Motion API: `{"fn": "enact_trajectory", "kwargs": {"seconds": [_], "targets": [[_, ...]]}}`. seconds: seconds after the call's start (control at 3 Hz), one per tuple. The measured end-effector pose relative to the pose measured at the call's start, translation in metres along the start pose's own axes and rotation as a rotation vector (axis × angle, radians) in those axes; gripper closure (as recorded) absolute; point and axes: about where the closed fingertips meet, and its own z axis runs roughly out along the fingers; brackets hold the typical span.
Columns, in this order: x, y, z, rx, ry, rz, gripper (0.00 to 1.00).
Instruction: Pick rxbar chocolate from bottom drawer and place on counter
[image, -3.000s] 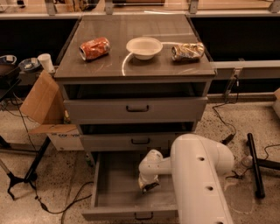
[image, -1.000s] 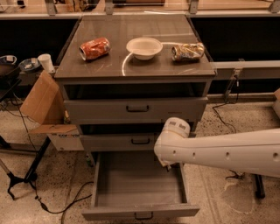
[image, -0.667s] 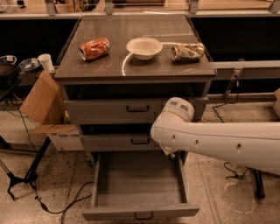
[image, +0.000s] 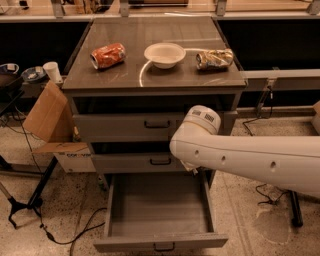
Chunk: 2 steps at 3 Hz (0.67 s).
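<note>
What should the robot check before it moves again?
1. Deep grey bottom drawer pulled open: ok.
2. Black rxbar chocolate wrapper lying in that drawer: not ok, the visible floor shows none.
3. Gripper holding the bar: cannot tell; it sits tucked under the white arm, in front of the middle grey drawer, above the open drawer.
4. Bare spot on the glossy grey-brown counter: ok, along its front strip.
5. Crushed orange can, white round bowl and crumpled silvery can set back from that strip: ok.
</note>
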Motion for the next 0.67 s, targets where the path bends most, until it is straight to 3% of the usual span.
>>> {"fn": "enact_trajectory", "kwargs": {"seconds": [0.67], "targets": [[0.072,0.019,-0.096,-0.084,0.186,-0.049,1.0]]}}
